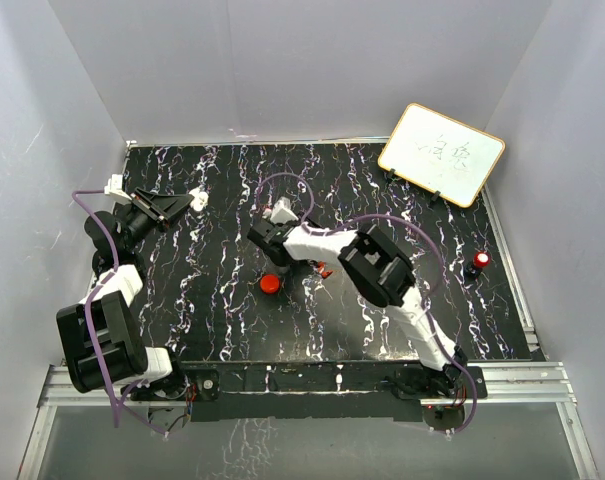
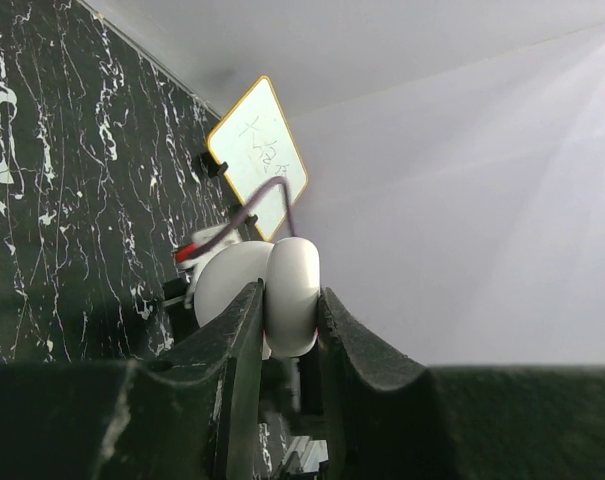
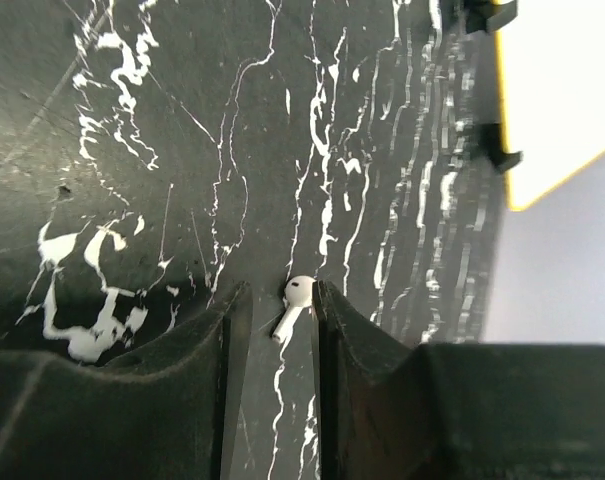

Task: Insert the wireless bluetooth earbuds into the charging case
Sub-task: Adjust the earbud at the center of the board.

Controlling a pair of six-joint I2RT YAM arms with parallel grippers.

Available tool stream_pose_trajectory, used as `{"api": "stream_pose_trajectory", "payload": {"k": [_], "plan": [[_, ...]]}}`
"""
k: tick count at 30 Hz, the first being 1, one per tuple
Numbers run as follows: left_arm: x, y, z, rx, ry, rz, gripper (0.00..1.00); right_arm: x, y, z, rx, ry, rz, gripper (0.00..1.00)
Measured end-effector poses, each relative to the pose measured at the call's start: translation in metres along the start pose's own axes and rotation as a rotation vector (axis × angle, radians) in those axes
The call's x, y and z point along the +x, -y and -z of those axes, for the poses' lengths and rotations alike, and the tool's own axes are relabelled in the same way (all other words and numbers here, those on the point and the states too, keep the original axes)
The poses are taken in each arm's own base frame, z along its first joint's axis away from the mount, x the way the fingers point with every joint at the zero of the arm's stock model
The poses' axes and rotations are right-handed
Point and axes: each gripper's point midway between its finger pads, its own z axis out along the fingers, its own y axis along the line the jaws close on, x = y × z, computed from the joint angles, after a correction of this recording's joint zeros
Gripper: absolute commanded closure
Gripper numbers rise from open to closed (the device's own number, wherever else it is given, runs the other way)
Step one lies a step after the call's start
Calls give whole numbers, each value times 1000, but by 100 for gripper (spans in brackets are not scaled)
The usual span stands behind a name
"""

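- The left pincer (image 2: 291, 292) is pressed onto a white, rounded, two-lobed shell that looks like the charging case (image 2: 293, 268). One lobe sits between its dark fingers (image 2: 244, 340), and the other bulges past the finger on the left of the frame.
- In the top view this left pincer (image 1: 187, 200) sits in the upper left of the frame, above the black marbled bench (image 1: 232, 320), with its tip pointing toward the centre.
- The right pincer (image 3: 282, 290) has its fingers (image 3: 332, 330) narrowly apart, low over the bench.
- A white earbud (image 3: 298, 294) with a short stem lies on the bench beyond the fingertips. Its head is nearer the finger on the right of the frame, and its stem slants down toward the other finger.
- The fingers are not squeezing the earbud.
- From above, the right pincer (image 1: 272, 228) is near the centre of the frame, and the earbud itself is not visible there.
- A round red puck (image 1: 270, 284) rests on the bench just below the right pincer, apart from it.
- A yellow-rimmed whiteboard (image 1: 442, 153) leans in the upper right corner.
- A small red-topped object (image 1: 480, 260) stands near the right edge of the bench.
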Motion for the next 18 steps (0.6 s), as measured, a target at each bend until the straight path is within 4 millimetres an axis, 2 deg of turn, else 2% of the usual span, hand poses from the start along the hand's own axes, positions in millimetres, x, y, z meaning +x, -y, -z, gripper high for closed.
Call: {"api": "stream_pose_trajectory", "payload": {"k": [6,9,14,18], "plan": [[1,-4,0,-14,-3,5,100,-25,20,20,-225,59,-266,70],[2,-6,0,-23,-5,6,100,-27,31,21,-323,68,-382,70],[8,-11,-2,-39,-26,6,100,-7,34,3,-461,14,-511,70],[17,-4,-14,-35,-66,-16,100,14,31,-13,-510,-44,-556,66]]}}
